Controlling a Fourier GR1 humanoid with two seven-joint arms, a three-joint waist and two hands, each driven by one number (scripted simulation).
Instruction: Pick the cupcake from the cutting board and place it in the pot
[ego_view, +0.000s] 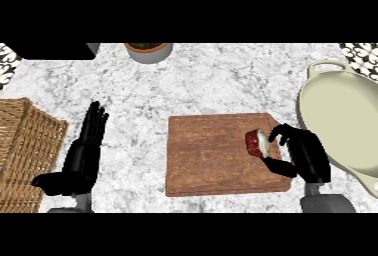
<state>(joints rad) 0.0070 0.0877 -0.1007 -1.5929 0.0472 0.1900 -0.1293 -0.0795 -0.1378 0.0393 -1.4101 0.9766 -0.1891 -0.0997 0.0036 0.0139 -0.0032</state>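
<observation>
— Where's the cupcake (258, 142)?

— At the right edge of the cutting board (214, 155), and I have the right hand (304, 154) on it. The fingers above and the thumb below are curled in around it, closed as far as the cake allows. I can't tell whether it's off the wood yet.

— Why come at it from that side?

— The pot (347, 125) sits just right of the board, so I judge the carry to be a short sideways move over its rim.

— And the other hand?

— The left hand (85, 150) rests left of the board, fingers straight, holding nothing. It's out of the way there.
</observation>
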